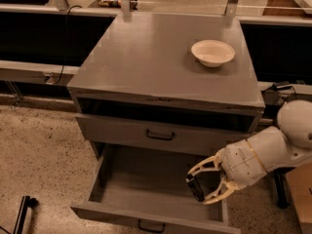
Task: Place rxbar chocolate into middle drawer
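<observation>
The grey cabinet's lowest drawer (pixel 141 189) is pulled wide open; its small dark handle (pixel 150 225) shows on the front. My gripper (pixel 201 184) comes in from the right, low inside the drawer's right part. Its pale fingers (pixel 202 165) are shut on the rxbar chocolate (pixel 195 188), a small black bar held nearly upright just above the drawer floor. The arm (pixel 265 152) reaches in from the right edge of the view.
The handled grey drawer (pixel 161 135) above is closed. A white bowl (pixel 212 52) sits on the cabinet top (pixel 146 57) at the right rear. A dark object (pixel 22 213) stands on the speckled floor at the lower left. A brown box (pixel 300 194) is at the right edge.
</observation>
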`<action>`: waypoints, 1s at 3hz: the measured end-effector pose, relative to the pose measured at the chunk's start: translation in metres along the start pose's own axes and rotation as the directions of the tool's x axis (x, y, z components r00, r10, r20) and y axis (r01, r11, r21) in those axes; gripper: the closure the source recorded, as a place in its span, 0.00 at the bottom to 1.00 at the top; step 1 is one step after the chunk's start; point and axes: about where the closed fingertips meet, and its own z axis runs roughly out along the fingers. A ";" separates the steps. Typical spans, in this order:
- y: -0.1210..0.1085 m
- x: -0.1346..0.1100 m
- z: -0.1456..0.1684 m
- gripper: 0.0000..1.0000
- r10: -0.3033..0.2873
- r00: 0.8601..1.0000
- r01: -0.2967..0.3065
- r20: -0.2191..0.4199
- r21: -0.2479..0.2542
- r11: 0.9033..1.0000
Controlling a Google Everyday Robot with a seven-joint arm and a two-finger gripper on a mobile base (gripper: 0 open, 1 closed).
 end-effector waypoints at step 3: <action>0.004 0.080 0.069 1.00 0.403 0.872 -0.472 0.279 0.256 0.844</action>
